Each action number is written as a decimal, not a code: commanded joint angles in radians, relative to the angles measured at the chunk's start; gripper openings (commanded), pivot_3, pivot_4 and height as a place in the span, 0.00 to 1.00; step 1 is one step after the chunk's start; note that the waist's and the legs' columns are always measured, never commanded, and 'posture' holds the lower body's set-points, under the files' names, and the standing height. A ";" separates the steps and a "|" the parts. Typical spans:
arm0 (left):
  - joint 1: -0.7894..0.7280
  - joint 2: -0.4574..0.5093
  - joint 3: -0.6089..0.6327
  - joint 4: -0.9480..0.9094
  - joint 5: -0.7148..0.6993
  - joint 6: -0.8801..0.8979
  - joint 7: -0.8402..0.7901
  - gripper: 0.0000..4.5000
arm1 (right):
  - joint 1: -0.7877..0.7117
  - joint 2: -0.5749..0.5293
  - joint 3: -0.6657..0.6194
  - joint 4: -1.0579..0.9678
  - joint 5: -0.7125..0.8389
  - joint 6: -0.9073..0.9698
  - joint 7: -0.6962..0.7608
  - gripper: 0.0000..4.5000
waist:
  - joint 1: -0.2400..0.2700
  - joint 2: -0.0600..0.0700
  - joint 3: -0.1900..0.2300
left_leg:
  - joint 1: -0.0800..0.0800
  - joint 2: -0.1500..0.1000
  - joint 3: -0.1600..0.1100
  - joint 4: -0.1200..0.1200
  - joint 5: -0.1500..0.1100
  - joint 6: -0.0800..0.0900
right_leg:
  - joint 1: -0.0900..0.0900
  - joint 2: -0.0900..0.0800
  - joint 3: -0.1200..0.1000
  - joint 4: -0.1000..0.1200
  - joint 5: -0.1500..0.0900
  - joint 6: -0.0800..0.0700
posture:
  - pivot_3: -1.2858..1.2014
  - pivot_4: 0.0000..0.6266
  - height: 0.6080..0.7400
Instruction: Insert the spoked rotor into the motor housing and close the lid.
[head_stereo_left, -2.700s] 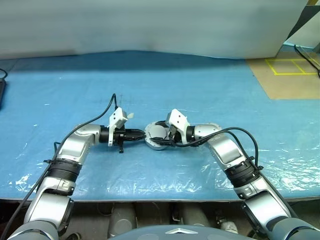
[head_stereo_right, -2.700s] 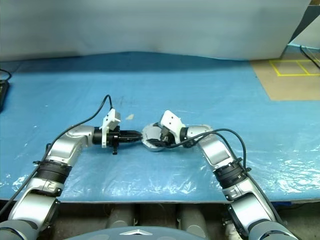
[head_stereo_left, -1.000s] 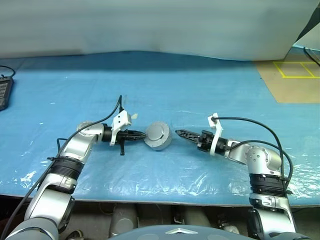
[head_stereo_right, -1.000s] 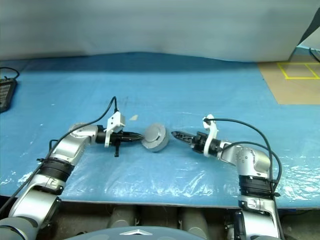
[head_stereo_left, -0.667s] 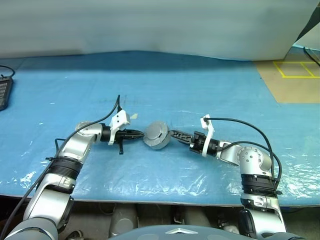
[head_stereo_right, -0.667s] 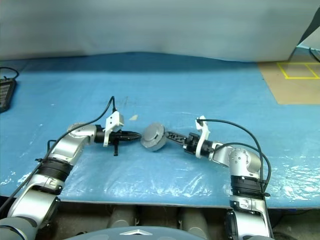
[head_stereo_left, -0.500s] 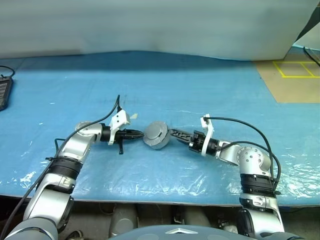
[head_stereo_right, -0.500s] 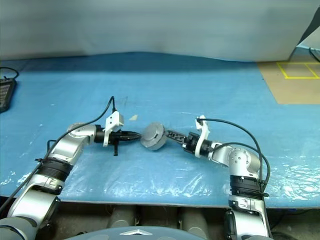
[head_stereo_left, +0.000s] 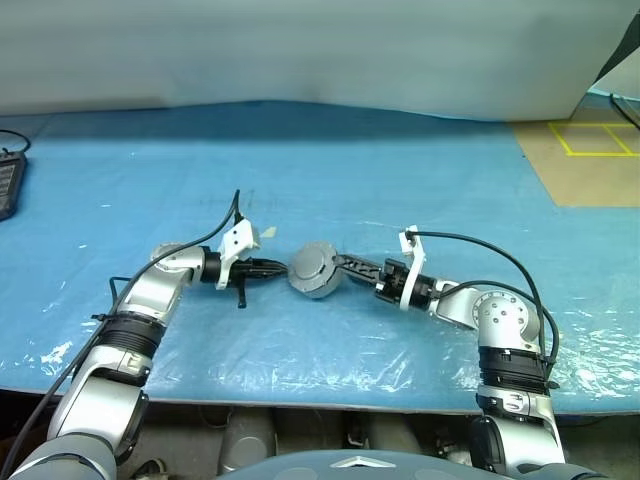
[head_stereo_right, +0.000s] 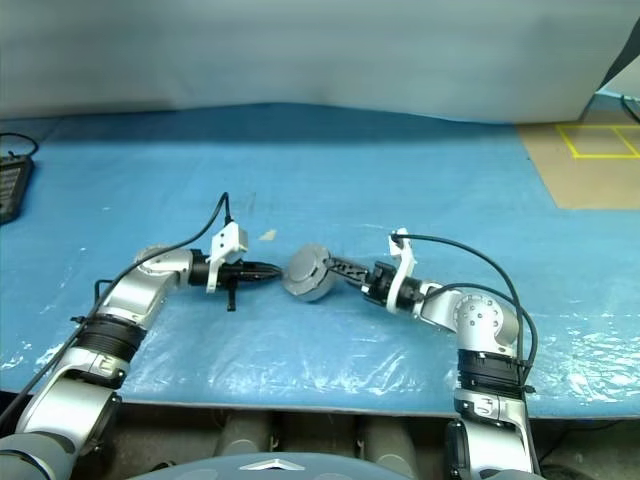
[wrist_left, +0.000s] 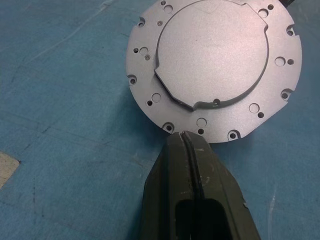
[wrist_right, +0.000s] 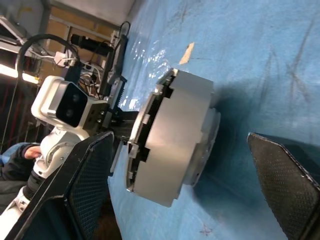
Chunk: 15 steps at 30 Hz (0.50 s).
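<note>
The motor housing (head_stereo_left: 322, 284) stands tilted on its edge on the blue table, with the plain grey lid (head_stereo_left: 311, 263) on it facing up and to the left. Its drilled flange (wrist_left: 210, 65) faces my left gripper (head_stereo_left: 284, 267), which is shut, with its tips (wrist_left: 183, 137) against the flange's rim. My right gripper (head_stereo_left: 343, 266) is open and level. Its two mesh-padded fingers (wrist_right: 90, 185) stand either side of the housing's round wall (wrist_right: 175, 135) without closing on it. The spoked rotor is hidden.
The blue plastic-covered table (head_stereo_left: 400, 200) stretches wide around the arms. A small tan scrap (head_stereo_right: 266, 236) lies just behind the left gripper. A dark device (head_stereo_left: 6, 180) sits at the far left edge. Tan floor with yellow tape (head_stereo_left: 590, 150) lies at the back right.
My right gripper has moved left from open table until its fingers reach the housing's right side. The left gripper and the tilted housing have stayed in place.
</note>
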<state>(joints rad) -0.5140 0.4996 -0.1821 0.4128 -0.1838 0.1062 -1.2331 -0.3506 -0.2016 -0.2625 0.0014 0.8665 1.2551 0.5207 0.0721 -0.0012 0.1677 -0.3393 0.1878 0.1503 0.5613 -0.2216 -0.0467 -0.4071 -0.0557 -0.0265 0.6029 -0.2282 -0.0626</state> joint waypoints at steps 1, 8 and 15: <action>0.005 -0.007 -0.017 0.011 0.021 0.001 0.006 0.00 | -0.007 -0.002 0.005 -0.030 0.025 0.001 0.000 0.99 | 0.000 0.000 0.000 | 0.000 0.000 0.000 0.000 0.000 0.000 | 0.000 0.000 0.000 0.000 0.000 0.000 | 0.52 0.24 1.00; 0.003 -0.008 -0.016 0.014 0.021 -0.002 0.008 0.00 | 0.012 0.001 0.043 -0.039 0.014 0.008 -0.014 0.79 | 0.001 0.000 0.000 | 0.000 0.000 0.000 0.000 0.000 0.000 | 0.000 0.000 0.000 0.000 0.000 0.000 | 0.52 0.24 1.00; 0.002 -0.010 -0.014 0.017 0.027 -0.006 0.009 0.00 | 0.020 -0.005 0.069 -0.045 0.008 0.005 -0.031 0.66 | -0.002 -0.001 0.001 | -0.005 0.000 0.000 0.000 0.000 0.000 | -0.007 0.000 0.000 0.001 0.000 0.000 | 0.52 0.24 1.00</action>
<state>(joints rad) -0.5073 0.4857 -0.2034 0.4398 -0.1559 0.1089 -1.2254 -0.3266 -0.2067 -0.1996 -0.0088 0.8575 1.2571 0.4867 0.0702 -0.0023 0.1688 -0.3462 0.1879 0.1501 0.5614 -0.2213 -0.0470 -0.4176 -0.0553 -0.0266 0.6045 -0.2278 -0.0624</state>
